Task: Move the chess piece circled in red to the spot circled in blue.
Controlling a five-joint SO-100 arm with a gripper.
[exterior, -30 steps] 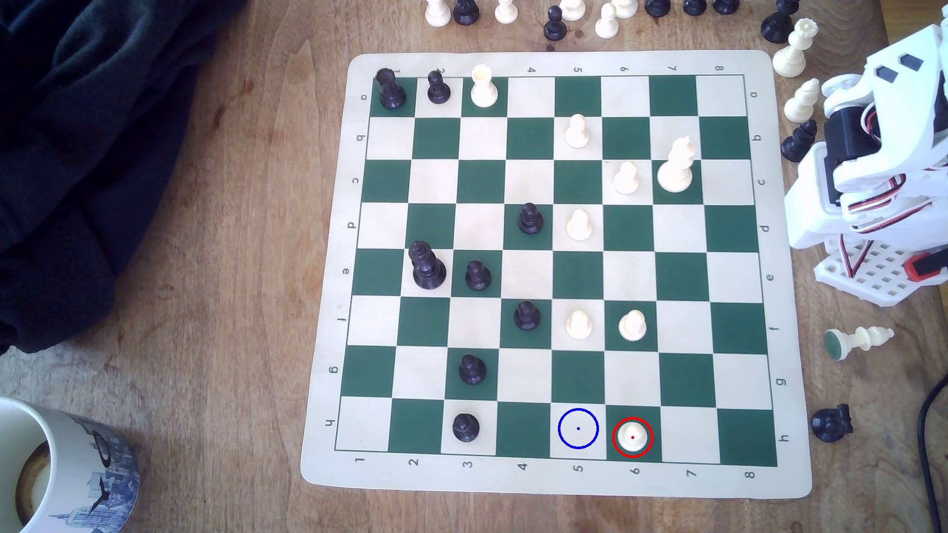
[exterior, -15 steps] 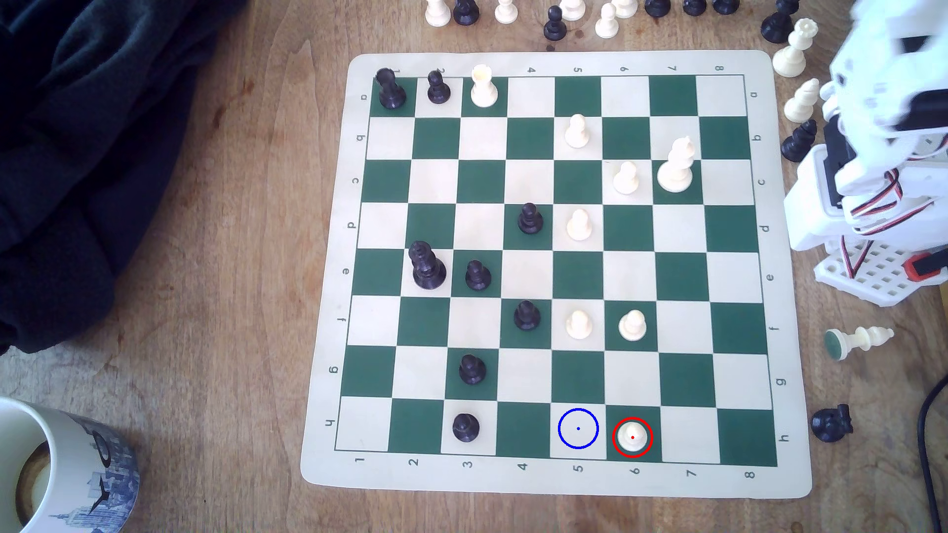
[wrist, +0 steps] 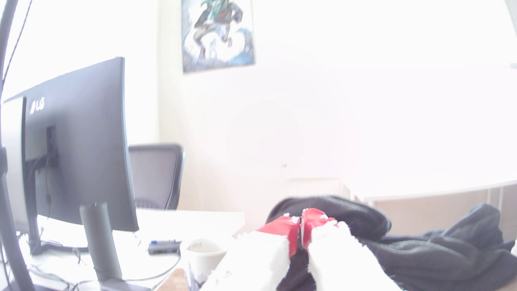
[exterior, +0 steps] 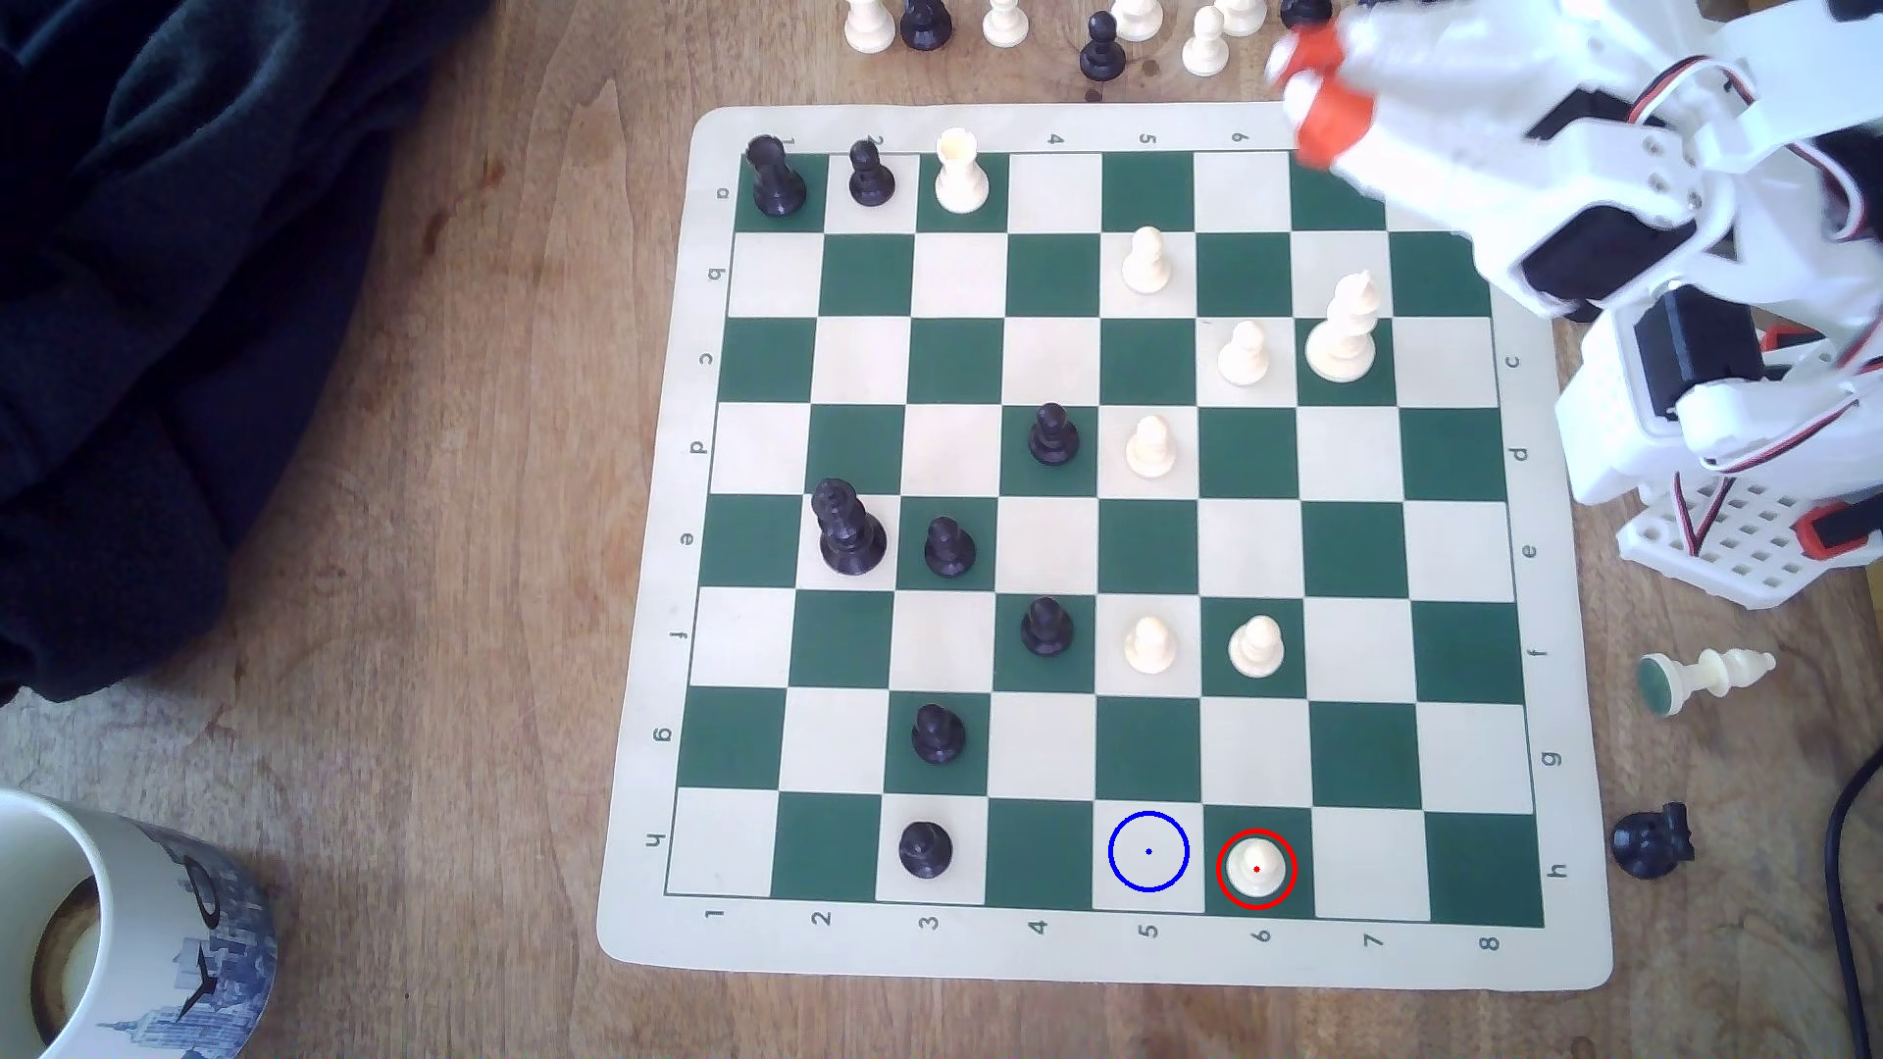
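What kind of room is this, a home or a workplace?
Probably a home office or a small workroom. A computer monitor and an office chair stand on and behind a desk, a poster hangs on the wall, and a chess board lies on a wooden table.

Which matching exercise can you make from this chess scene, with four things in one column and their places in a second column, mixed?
Things:
1. red-circled white pawn
2. blue-circled spot
3. gripper
4. mug

Places, in the exterior view:
A. bottom left corner, on the wooden table
B. cream square, row h, column 5
C. above the board's top edge, near column 7
D. green square, row h, column 6

Pairs: 1-D, 2-B, 3-C, 4-A
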